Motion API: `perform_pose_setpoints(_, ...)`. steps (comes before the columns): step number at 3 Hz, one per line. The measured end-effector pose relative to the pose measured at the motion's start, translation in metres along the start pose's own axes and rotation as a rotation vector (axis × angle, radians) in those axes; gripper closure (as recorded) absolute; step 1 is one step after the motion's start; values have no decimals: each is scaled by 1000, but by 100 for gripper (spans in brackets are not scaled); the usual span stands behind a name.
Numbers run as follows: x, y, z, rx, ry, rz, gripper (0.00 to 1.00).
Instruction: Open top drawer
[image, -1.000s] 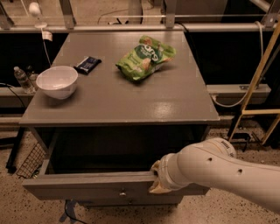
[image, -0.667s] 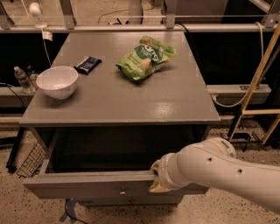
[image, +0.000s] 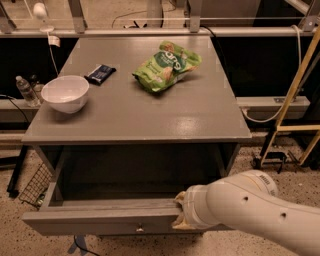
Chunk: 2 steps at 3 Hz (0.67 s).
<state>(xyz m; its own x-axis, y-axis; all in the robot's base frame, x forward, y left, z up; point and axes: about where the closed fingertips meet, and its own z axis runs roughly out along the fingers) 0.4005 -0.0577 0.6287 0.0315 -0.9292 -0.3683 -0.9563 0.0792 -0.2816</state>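
Something has shifted since a second ago: the wide grey-painted wooden top drawer (image: 100, 222) stands pulled out a little further at 6 o'clock, its front panel jutting past the grey table (image: 150, 117) edge. The end effector (image: 181, 212) rests on its front rim toward 5 o'clock; whether it is clenched cannot be told.

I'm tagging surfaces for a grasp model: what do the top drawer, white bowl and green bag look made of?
Top drawer: likely wood painted matte grey, streaky flat panel, small metal knob. White bowl: ceramic or hard plastic, smooth with soft sheen. Green bag: thin plastic film, crinkled and glossy. The gripper sits at the drawer's front edge, right of centre.
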Motion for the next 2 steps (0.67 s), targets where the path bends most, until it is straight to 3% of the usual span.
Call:
perform_pose_setpoints(1, 2, 16, -7, 6, 4, 11, 100)
perform_pose_setpoints(2, 2, 17, -7, 6, 4, 11, 100)
